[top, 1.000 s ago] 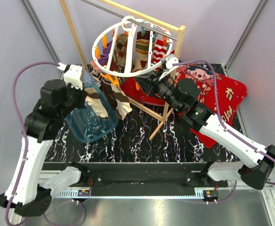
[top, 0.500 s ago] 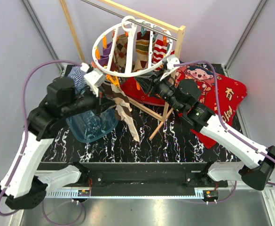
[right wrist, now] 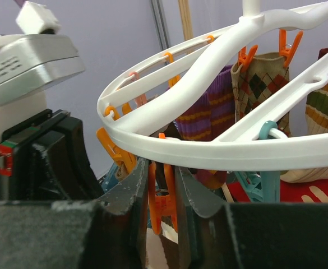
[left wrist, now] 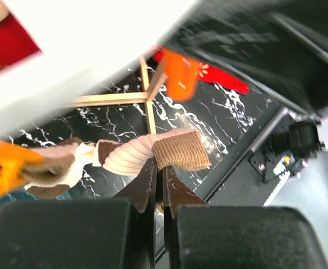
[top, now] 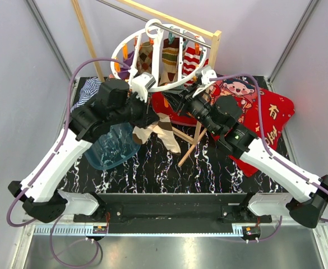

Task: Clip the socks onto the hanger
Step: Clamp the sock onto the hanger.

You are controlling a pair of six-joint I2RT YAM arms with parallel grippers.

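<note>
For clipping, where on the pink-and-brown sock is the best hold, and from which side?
Probably just behind the brown ribbed cuff, coming side-on across the tube, as the left pincer does: the sock is limp, and this leaves the cuff edge free for the orange clip.

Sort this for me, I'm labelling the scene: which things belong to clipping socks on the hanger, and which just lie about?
Job in hand: hanger, held sock, orange clip, hung socks.
Lying about: red blanket, blue tub, wooden frame, striped cloth.
</note>
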